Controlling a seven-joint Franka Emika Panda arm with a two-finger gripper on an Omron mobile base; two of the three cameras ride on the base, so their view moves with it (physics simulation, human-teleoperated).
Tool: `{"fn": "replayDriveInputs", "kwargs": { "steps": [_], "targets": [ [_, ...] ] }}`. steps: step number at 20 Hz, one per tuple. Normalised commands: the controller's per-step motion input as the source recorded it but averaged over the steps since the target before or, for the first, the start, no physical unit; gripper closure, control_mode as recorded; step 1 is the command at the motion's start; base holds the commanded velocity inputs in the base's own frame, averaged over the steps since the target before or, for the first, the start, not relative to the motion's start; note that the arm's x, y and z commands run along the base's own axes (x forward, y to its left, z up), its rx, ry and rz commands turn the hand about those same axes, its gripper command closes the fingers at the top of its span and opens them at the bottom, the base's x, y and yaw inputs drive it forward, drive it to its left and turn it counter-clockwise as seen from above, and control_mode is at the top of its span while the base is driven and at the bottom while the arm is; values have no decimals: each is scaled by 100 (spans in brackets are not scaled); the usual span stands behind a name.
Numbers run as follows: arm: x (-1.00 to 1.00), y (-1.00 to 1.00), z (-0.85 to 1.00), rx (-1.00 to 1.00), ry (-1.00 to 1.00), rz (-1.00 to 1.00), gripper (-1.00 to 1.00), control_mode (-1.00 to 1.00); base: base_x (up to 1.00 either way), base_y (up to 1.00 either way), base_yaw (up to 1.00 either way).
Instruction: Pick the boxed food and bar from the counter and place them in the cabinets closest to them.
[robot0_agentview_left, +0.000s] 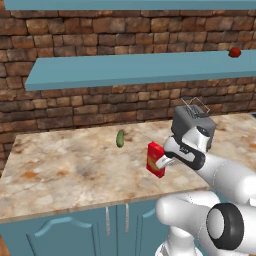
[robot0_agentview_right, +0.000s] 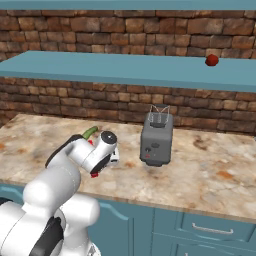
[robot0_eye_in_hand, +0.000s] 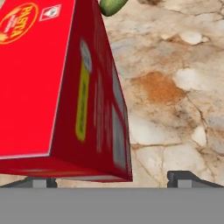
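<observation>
**Red carton between spread fingers**

You see the marbled tan counter (robot0_agentview_left: 65, 170) under flat teal shelves (robot0_agentview_left: 125, 70). A boxy grey toaster (robot0_agentview_right: 156, 137) stands near. The glossy rectangular boxed food (robot0_eye_in_hand: 57, 87) stands between your gripper (robot0_eye_in_hand: 109, 179), fingers wide apart, not clamped. A small green pickle (robot0_agentview_left: 120, 138) lies beyond.

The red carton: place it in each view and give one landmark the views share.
Left base view: red carton at centre right, on the counter, by the gripper.
Right base view: a red sliver under the arm, left of centre.
Hand view: upper left, large and close.
Shared landmark: the green pickle behind it.
</observation>
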Motion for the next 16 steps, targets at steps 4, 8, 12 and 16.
{"fn": "replayDriveInputs", "kwargs": {
  "steps": [4, 8, 12, 16],
  "targets": [
    [0, 12, 0, 0, 0, 0, -100, -100, 0, 0, 0],
    [0, 28, 0, 0, 0, 0, -100, -100, 0, 0, 0],
    [0, 5, 0, 0, 0, 0, -100, -100, 0, 0, 0],
    [1, 0, -1, 0, 0, 0, -100, -100, 0, 0, 0]
  ]
}}
